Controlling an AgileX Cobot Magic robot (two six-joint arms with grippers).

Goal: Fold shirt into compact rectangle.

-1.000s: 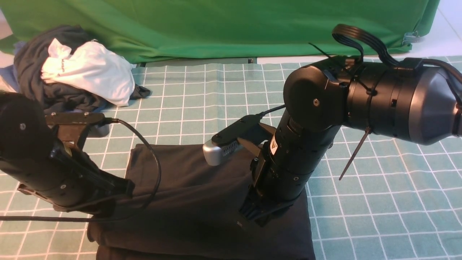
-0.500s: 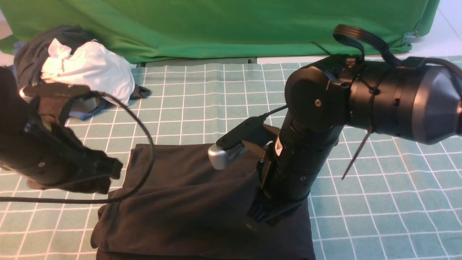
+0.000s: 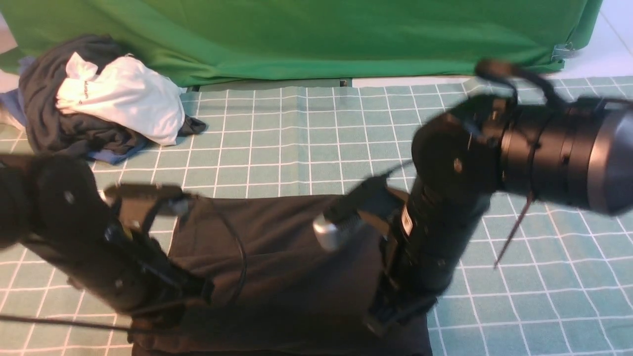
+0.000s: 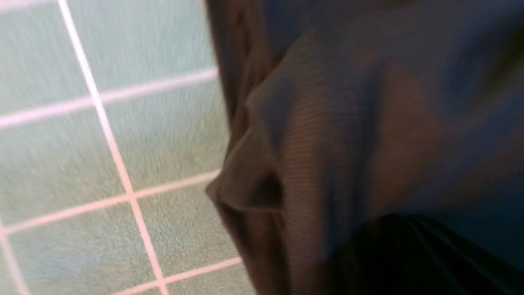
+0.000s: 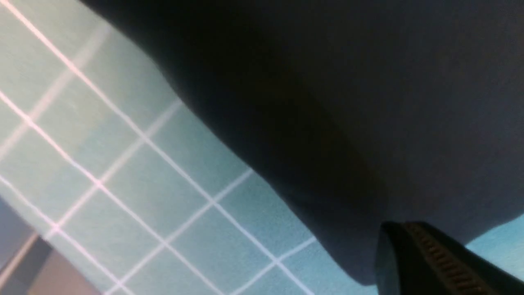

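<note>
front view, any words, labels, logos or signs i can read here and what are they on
None can be read.
White garment in the clothes heap: a short dark print, too small to read.
Right arm: a small white sticker, blurred.
Shirt: no print or label showing in any view.

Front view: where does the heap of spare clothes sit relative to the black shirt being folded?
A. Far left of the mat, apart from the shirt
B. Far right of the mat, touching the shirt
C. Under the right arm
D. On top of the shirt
A: the heap of clothes lies at the mat's far left by the green backdrop, with bare mat squares between it and the black shirt.
</note>
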